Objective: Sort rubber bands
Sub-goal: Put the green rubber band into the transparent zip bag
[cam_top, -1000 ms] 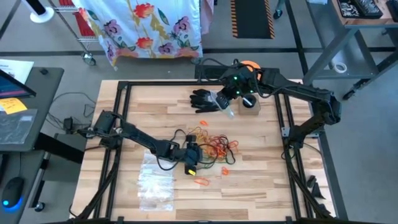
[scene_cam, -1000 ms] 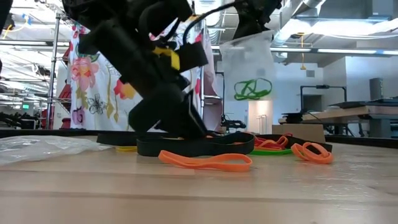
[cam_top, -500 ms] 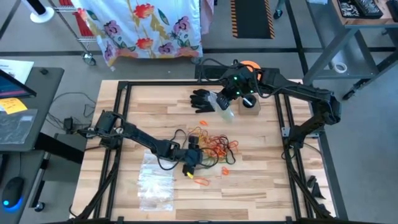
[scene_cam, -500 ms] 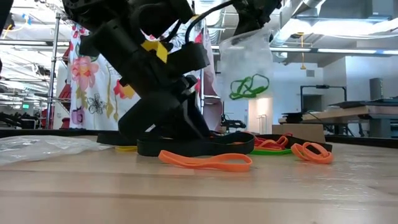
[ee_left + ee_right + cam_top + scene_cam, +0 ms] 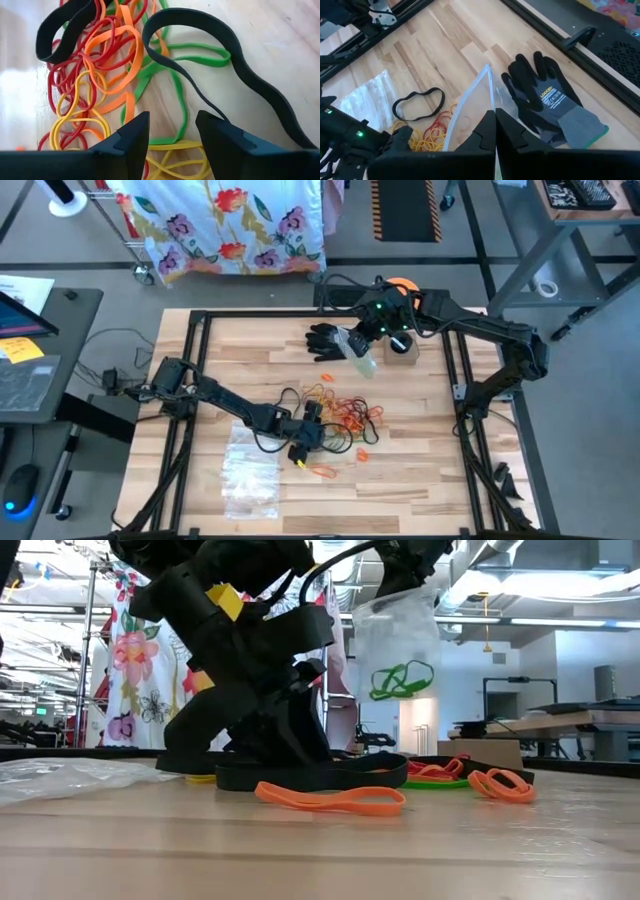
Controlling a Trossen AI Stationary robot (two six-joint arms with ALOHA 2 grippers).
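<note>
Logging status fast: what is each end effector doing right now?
Left end effector: open, low over the rubber bands, holding nothing.
Right end effector: shut on the clear plastic bag, held up beside the black glove.

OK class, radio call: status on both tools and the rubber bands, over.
Left tool open, low over the rubber bands. Right tool shut on clear bag holding green bands, raised near black glove. Nothing blocking.

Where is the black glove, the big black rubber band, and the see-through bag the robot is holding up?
black glove (image 5: 547,97): right wrist view, on its palm.
big black rubber band (image 5: 215,37): left wrist view, on its upper curve.
clear bag (image 5: 400,630): low view, on its hanging side.
</note>
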